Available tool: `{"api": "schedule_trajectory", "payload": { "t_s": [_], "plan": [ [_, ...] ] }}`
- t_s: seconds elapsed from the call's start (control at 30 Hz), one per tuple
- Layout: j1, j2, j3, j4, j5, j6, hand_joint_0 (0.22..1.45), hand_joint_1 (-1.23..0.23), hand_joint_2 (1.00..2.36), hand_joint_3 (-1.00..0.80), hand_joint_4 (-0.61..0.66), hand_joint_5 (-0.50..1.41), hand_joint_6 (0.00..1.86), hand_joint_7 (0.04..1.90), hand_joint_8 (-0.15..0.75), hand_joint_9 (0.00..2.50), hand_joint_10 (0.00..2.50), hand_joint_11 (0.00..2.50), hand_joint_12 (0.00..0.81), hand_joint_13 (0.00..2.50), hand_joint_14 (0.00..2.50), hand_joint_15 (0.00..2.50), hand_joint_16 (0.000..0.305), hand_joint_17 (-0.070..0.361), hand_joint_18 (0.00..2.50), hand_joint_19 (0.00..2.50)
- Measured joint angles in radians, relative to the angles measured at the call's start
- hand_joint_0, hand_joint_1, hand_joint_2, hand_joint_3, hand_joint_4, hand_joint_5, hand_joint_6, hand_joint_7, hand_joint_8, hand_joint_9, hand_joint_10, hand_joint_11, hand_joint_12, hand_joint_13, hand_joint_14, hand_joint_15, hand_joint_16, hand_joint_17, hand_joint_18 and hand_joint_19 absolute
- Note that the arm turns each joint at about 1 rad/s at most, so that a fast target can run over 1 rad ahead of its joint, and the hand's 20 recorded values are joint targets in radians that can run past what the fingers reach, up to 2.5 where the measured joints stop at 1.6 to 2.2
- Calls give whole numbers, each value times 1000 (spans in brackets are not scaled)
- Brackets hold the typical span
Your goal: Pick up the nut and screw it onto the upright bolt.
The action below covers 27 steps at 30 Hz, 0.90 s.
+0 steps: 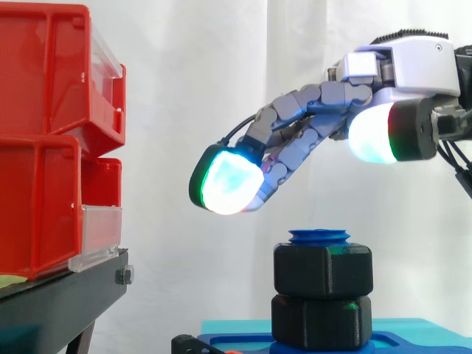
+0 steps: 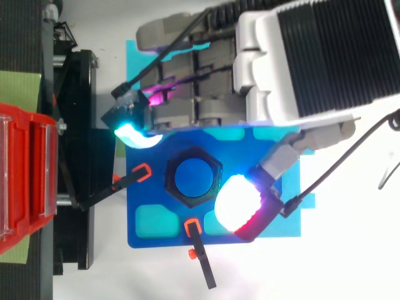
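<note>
**A:** Where is the hand?

**B:** In the side view the hand (image 1: 413, 70) comes in from the right and hangs above the nut (image 1: 322, 269) without touching it. Its fingers reach out long, slope down to the left and are only gently bent. One glowing white-cyan fingertip (image 1: 225, 184) is the lowest point, up and to the left of the nut.

**A:** And the thumb?

**B:** The thumb pad (image 1: 376, 133) sits well back from the fingers, near the palm, glowing white with green and red at its edge. The hand is spread and relaxed, and nothing is held in it.

**A:** What about from above?

**B:** The fingers lie side by side over the far edge of the blue plate (image 2: 169, 240). The lit fingertip is off the nut's upper-left corner and the thumb pad is off its lower right, so the nut lies between them.

**A:** Where exactly is the nut?

**B:** It is black and six-sided and sits around the upright blue bolt (image 1: 318, 236), whose top pokes out just above it. It rests on a second black hex piece (image 1: 321, 321), which stands on the plate.

**A:** Anything else nearby?

**B:** 2 black clamps (image 2: 128, 180) with orange tips sit at the plate's edges. Red bins (image 1: 51, 147) are stacked on a black stand (image 1: 59, 295) at the left.
</note>
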Motion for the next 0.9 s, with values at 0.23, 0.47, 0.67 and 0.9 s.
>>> {"api": "schedule_trajectory", "payload": {
  "t_s": [0.23, 0.47, 0.67, 0.9],
  "plan": [
    [18, 0, -27, 27, 17, 24, 446, -203, 1000, -500, 169, -148, 500, 514, 149, 413, 0, 0, 241, 419, 0, 0, 26, 60, 10, 0],
    [24, 0, -40, 31, 32, 24, 446, -196, 1000, -500, 153, -157, 500, 511, 148, 385, 0, 0, 249, 387, 0, 0, 28, 62, 0, 0],
    [25, 0, -41, 21, 35, 19, 446, -193, 1000, -500, 153, -160, 500, 521, 148, 362, 0, 0, 250, 372, 0, 0, 28, 63, 0, 0],
    [25, 0, -58, 8, 38, 3, 454, -197, 1000, -500, 177, -143, 501, 645, 166, 394, 0, 0, 253, 413, 0, 0, 27, 60, 0, 0]
  ]
}}
